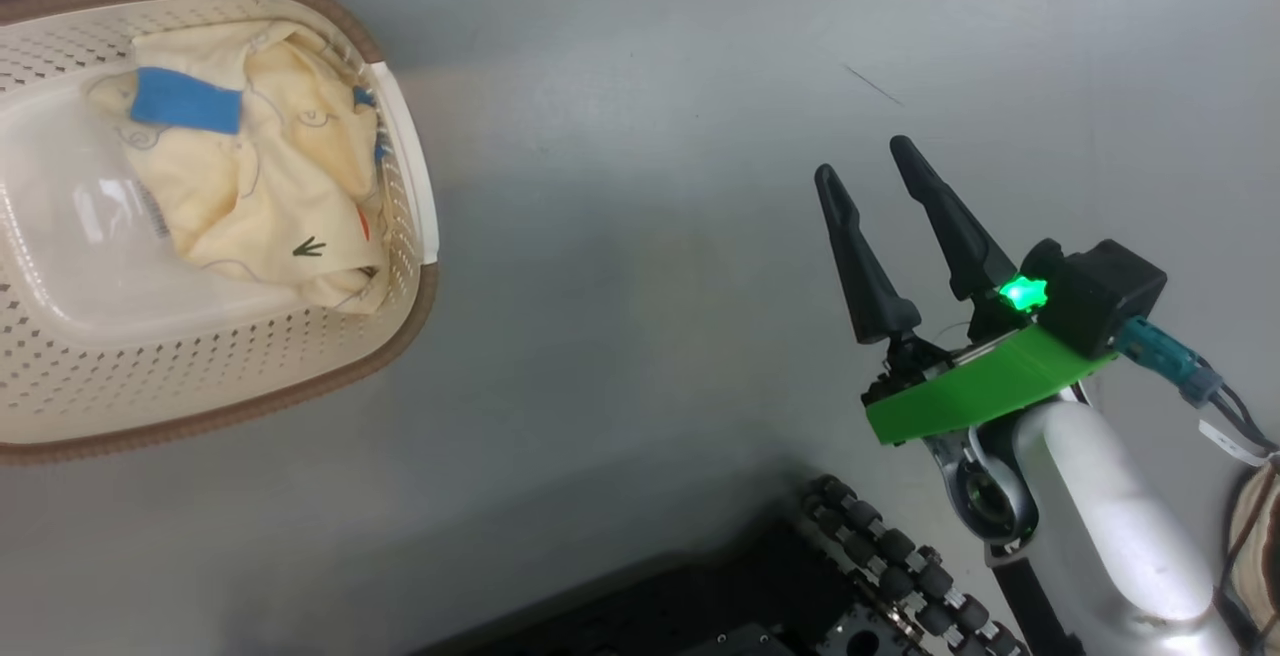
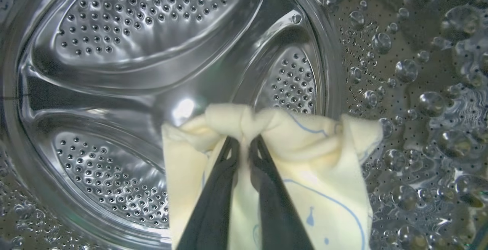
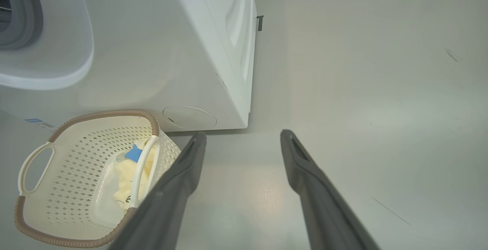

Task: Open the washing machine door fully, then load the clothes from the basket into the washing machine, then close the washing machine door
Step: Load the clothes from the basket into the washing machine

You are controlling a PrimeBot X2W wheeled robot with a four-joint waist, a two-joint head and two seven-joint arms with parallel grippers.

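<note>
My left gripper (image 2: 244,140) is shut on a pale cream garment (image 2: 305,158) with thin blue line prints, held inside the washing machine's perforated steel drum (image 2: 145,25). The cloth hangs down around both fingers. More cream clothes (image 1: 270,176) with a blue patch lie in the cream basket (image 1: 200,376) at the left of the head view; the same basket (image 3: 76,158) stands on the floor before the white washing machine (image 3: 160,52). My right gripper (image 1: 868,158) hovers open over bare floor, right of the basket, with nothing between its fingers (image 3: 179,173). The washing machine door is out of view.
My dark wheeled base (image 1: 850,576) sits at the bottom of the head view. A grey floor (image 1: 650,136) spreads between basket and right gripper. The washer's grey gasket (image 3: 23,21) shows at the upper left of the right wrist view.
</note>
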